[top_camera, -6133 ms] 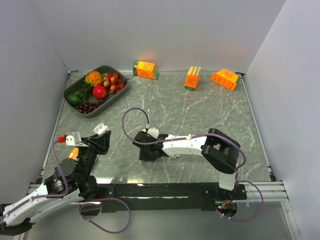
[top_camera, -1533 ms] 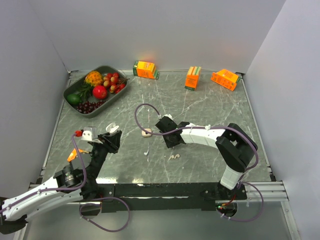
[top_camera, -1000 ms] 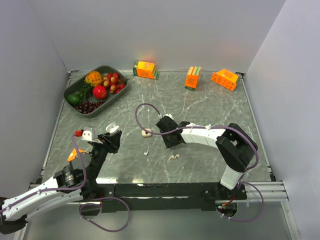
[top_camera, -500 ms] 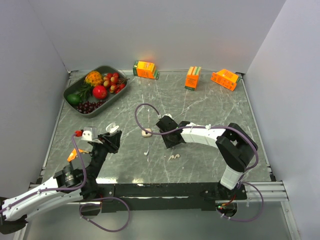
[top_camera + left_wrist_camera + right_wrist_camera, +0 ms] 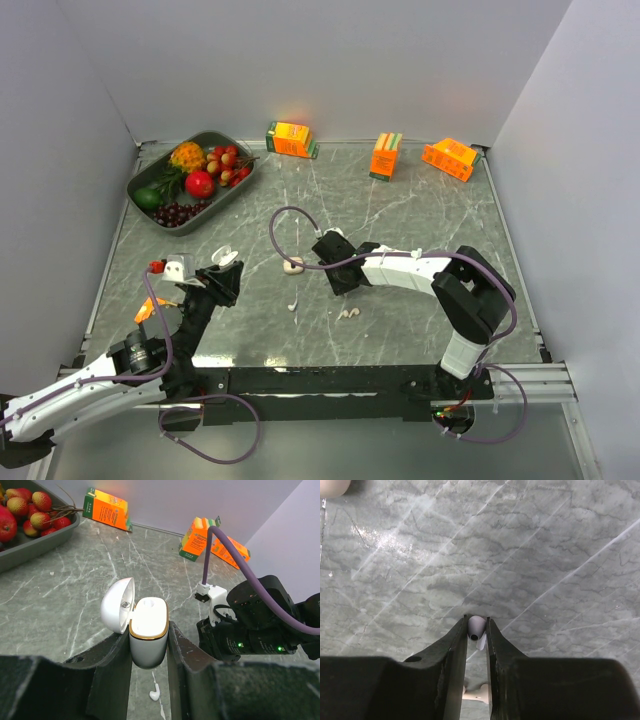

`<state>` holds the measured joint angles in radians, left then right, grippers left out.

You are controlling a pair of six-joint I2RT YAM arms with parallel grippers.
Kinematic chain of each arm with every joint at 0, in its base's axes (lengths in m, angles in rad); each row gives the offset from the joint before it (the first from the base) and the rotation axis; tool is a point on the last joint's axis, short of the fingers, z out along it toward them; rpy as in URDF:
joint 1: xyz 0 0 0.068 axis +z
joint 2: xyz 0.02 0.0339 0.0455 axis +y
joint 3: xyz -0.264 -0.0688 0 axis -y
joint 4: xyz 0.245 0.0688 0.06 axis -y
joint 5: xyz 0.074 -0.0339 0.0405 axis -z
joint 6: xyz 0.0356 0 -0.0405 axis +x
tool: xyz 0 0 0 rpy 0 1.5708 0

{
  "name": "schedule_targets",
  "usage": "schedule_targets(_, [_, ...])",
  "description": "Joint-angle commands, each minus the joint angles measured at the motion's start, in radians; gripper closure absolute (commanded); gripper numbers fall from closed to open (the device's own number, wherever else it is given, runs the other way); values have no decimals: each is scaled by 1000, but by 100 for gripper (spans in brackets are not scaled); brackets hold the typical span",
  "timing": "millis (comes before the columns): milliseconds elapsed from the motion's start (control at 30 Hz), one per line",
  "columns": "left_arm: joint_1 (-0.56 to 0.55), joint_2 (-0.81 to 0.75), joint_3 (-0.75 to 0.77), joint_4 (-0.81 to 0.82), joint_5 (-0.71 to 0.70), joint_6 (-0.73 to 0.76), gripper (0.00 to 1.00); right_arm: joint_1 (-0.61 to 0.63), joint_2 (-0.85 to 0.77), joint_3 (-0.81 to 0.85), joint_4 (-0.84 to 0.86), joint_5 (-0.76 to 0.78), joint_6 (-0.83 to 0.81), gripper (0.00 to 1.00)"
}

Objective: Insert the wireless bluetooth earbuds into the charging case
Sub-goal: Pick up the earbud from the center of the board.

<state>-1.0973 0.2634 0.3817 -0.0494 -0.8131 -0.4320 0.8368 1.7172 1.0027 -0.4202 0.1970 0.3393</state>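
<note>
Marble table [image 5: 420, 230], fruit tray [image 5: 141, 178] far left. Pinches the case [image 5: 148, 626] upright in the left gripper [image 5: 149, 641], lid [image 5: 117, 605] swung open, presumably to offer its sockets. Clamps one earbud [image 5: 475, 625] in the right gripper [image 5: 476, 630] low at the marble, likely for carrying across; leaves other earbuds [image 5: 348, 313] loose nearby.

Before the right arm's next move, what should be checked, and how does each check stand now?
1. Case clamped in left gripper: ok.
2. Case upright: ok.
3. Lid open: ok.
4. Case pockets free: cannot tell.
5. Earbud between right gripper fingers, both touching it: ok.
6. Earbud clear of the table: cannot tell.
</note>
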Motion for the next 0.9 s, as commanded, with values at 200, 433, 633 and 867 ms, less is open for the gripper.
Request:
schedule_targets(200, [-3,13,2,42,17,16,99,-5,-238,47,-14,100,82,100])
schedule_targets(433, [-3,56,-6,170,60,62,99,-4,-493,62,93,125,49,100])
schedule_targets(633, [-3,95,-78,406,175,197,99,10,-669,10,302,64,-31,100])
schedule_targets(867, [2,256,-168,894,425,381,99,30,-783,-62,578,-45,-131,100])
